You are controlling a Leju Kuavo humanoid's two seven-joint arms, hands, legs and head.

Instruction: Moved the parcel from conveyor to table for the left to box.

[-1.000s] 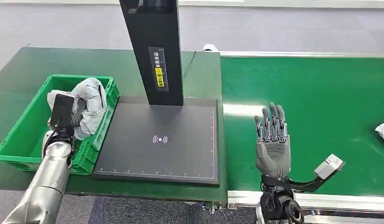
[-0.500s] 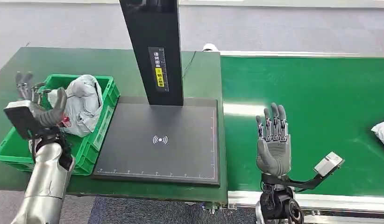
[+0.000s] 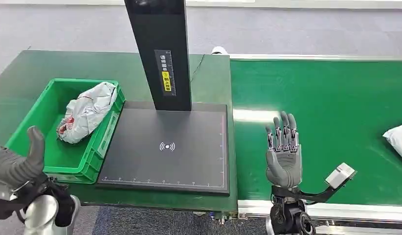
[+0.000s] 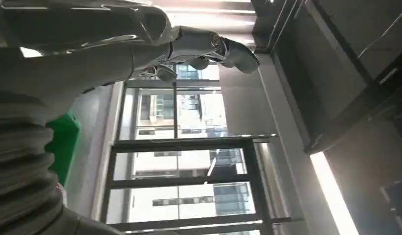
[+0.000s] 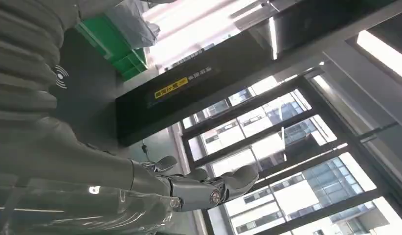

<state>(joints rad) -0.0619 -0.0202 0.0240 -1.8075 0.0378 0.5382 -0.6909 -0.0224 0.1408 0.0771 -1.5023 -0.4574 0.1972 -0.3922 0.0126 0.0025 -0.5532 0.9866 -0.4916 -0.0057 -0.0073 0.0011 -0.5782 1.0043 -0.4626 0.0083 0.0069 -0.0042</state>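
A crumpled grey parcel [image 3: 86,111] lies inside the green box [image 3: 28,129] on the table's left side. My left hand [image 3: 15,164] is raised at the table's front left corner, in front of the box, fingers apart and holding nothing. My right hand [image 3: 284,152] stands upright over the near part of the green conveyor [image 3: 336,98], fingers spread and empty. A second white parcel [image 3: 397,139] lies on the conveyor at the far right edge, well to the right of that hand. In the right wrist view the grey parcel [image 5: 133,22] and green box [image 5: 113,41] show again.
A flat black scanner plate [image 3: 165,147] with a tall black post [image 3: 160,49] sits between box and conveyor. A small grey camera block [image 3: 340,175] juts out from my right wrist. The conveyor's white front rail [image 3: 365,211] runs along the near edge.
My left hand has let go of the grey parcel in the box and drawn back up and left to the table's front corner. The white parcel has crept further in from the right.
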